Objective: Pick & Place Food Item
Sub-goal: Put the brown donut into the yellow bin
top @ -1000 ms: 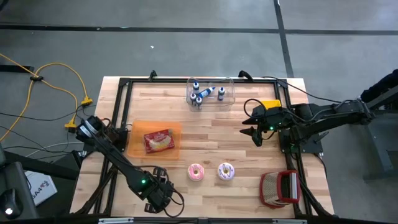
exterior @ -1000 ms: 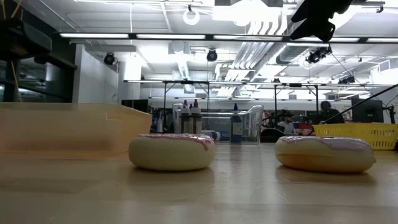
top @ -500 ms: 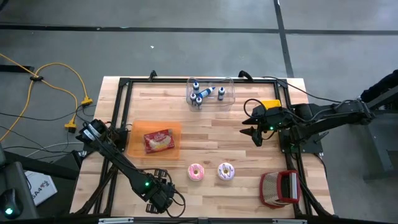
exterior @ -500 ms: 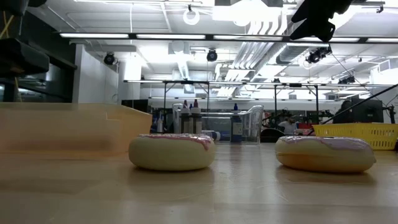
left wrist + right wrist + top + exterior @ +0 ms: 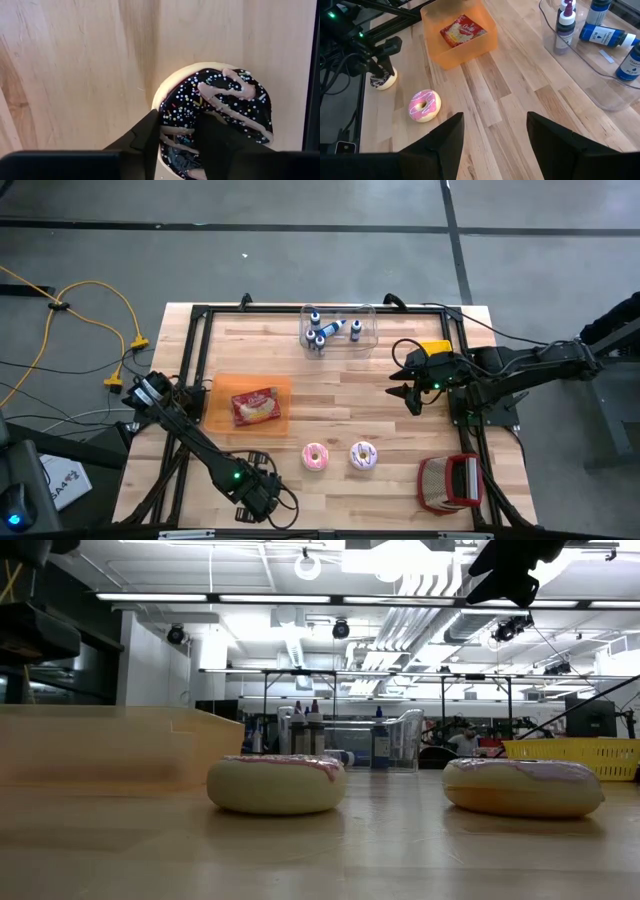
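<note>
- Step in hand: grasp phase of the pick. The left gripper [image 5: 179, 131] is down at the chocolate donut [image 5: 231, 95], near the table's [image 5: 340, 415] front edge on the left arm's side.
- Left fingers [image 5: 150, 136] straddle one side of the ring: one at the outer rim, the other over the middle hole. They look to be in contact with the icing, but I cannot tell whether the clamp is firm.
- The donut sits flat on the wood, not lifted; the right wrist view confirms this, with the left gripper right on top of it.
- The right gripper [image 5: 411, 388] waits above the table's right side, near the yellow basket [image 5: 436, 347], fingers apart and holding nothing.
- Other food: a pink donut and a white one with purple drizzle lie side by side mid-front, untouched. A snack packet [image 5: 254, 407] is already inside the orange bin [image 5: 282, 392].
- Progress, as a judgement: early, pick not completed, place not started.
- Next move calls for a firm squeeze on the ring wall, then a straight lift clear of the table before any travel.
- The drop spot is not stated. The orange bin is the likeliest, being close on the left arm's side.
- Risk: soft icing and a one-sided grip mean the donut may tilt or slip when raised.
</note>
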You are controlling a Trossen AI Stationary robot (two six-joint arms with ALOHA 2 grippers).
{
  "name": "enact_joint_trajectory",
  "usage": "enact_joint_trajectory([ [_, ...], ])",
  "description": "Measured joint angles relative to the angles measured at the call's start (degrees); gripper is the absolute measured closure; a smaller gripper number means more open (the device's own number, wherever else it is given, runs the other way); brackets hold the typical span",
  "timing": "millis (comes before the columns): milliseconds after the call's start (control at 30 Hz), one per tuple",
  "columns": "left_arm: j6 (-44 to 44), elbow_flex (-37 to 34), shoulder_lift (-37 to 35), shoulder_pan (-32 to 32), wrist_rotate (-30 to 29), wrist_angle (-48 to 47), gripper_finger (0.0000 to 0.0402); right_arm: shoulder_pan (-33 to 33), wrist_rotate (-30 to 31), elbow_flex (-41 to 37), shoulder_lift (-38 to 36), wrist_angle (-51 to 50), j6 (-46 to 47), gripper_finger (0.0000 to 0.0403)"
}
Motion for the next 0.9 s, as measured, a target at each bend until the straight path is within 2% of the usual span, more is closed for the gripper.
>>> enact_joint_trajectory([
  [233, -0.1, -0.1, -0.3, 0.4, 0.3, 0.7, 0.0300, 0.0, 0.0, 0.0, 0.0, 0.0, 0.0, 0.0199],
  [367, -0.2, -0.1, -2.8, 2.8, 1.3, 1.8, 0.0300, 0.0, 0.0, 0.0, 0.0, 0.0, 0.0, 0.0199],
  [667, 1.5, -0.1, -10.2, 15.4, 2.4, 2.9, 0.0300, 0.0, 0.0, 0.0, 0.0, 0.0, 0.0, 0.0199],
  [767, 3.8, -0.1, -11.2, 20.5, 2.7, 4.2, 0.0300, 0.0, 0.0, 0.0, 0.0, 0.0, 0.0, 0.0199],
  [900, 7.1, -0.1, -11.3, 27.0, 6.0, 7.3, 0.0300, 0.0, 0.0, 0.0, 0.0, 0.0, 0.0, 0.0199],
])
